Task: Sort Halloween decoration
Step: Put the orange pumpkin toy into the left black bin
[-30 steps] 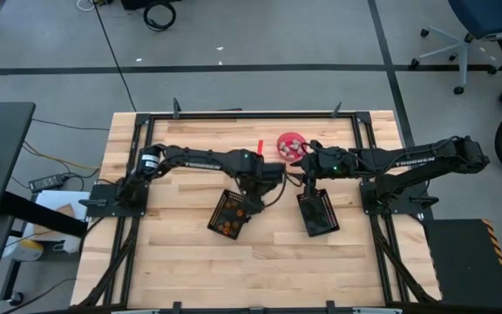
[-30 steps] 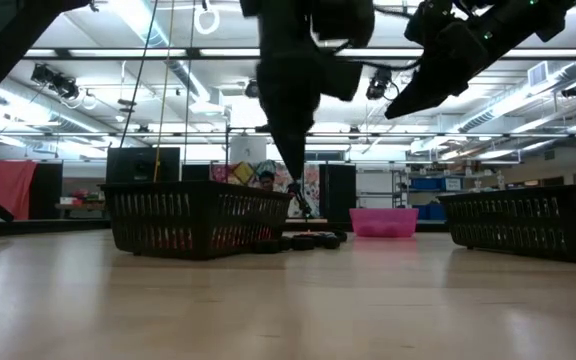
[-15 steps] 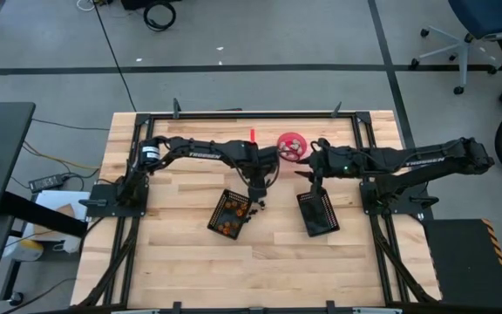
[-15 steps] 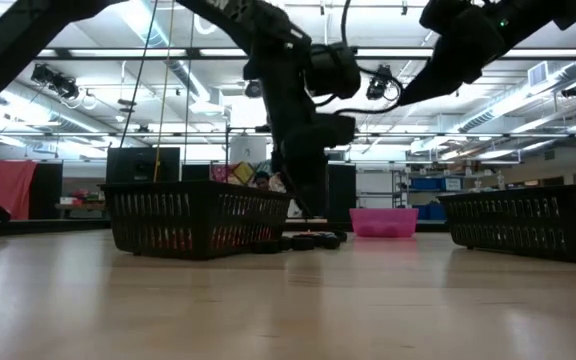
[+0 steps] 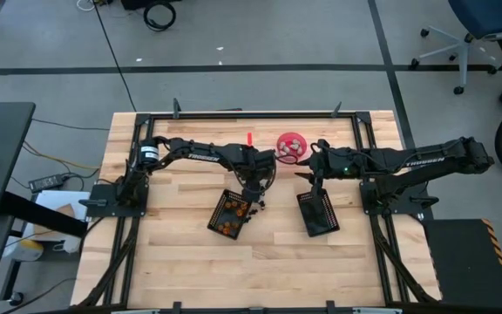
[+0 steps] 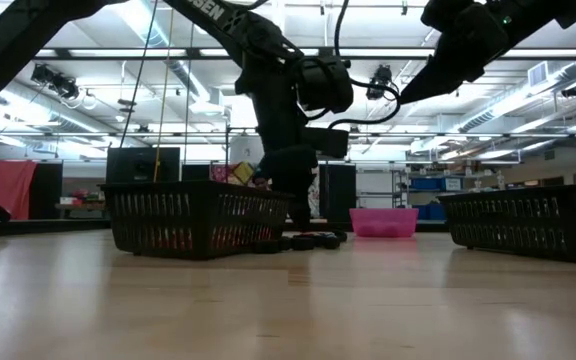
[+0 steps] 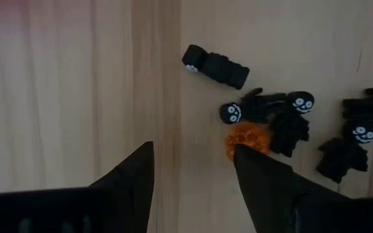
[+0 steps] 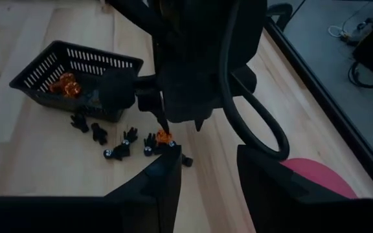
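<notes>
Over on your left side, the left end effector [image 7: 193,169] hangs low above the tabletop [image 5: 172,235], fingers spread wide, nothing between them. Just beyond its fingertips lies an orange piece [image 7: 246,141], touching a cluster of black pieces [image 7: 283,116] with little white faces; one more black piece [image 7: 215,65] lies a bit apart. All of that sits just beside the left basket [image 5: 230,214], which has orange pieces in it [image 5: 226,228]. Moving right, the pink bowl [image 5: 292,145] stands near the far edge with pale pieces inside. Next, your right end effector [image 8: 207,169] hovers above the tabletop between the bowl and the right basket [image 5: 318,214], fingers parted and empty, looking across at the left arm and the scattered pieces.
</notes>
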Controlling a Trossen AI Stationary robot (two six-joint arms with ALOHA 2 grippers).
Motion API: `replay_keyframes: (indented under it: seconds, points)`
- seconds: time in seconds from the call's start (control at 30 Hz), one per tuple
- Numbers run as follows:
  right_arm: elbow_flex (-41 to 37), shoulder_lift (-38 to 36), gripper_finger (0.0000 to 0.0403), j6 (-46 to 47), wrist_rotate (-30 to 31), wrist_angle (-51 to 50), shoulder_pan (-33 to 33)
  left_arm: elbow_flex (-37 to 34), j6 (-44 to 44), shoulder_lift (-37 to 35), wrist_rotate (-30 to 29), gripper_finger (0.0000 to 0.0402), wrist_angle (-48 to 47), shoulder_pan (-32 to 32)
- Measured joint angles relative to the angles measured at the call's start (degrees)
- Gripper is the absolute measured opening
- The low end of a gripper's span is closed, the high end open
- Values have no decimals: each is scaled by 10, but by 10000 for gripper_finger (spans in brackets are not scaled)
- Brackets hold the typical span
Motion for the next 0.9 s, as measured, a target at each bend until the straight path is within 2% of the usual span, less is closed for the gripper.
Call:
replay_keyframes:
  seconds: [0.37,0.5,0.6,0.9]
  points:
    - [0,0,155,-1,1,1,0,55,19,1,-5,189,-99,1]
    - [0,0,155,-1,1,0,0,57,35,1,14,189,-123,-4]
    - [0,0,155,-1,1,-1,0,55,32,2,42,187,-123,-10]
    - [0,0,155,-1,2,4,0,55,-1,21,46,165,-105,-24]
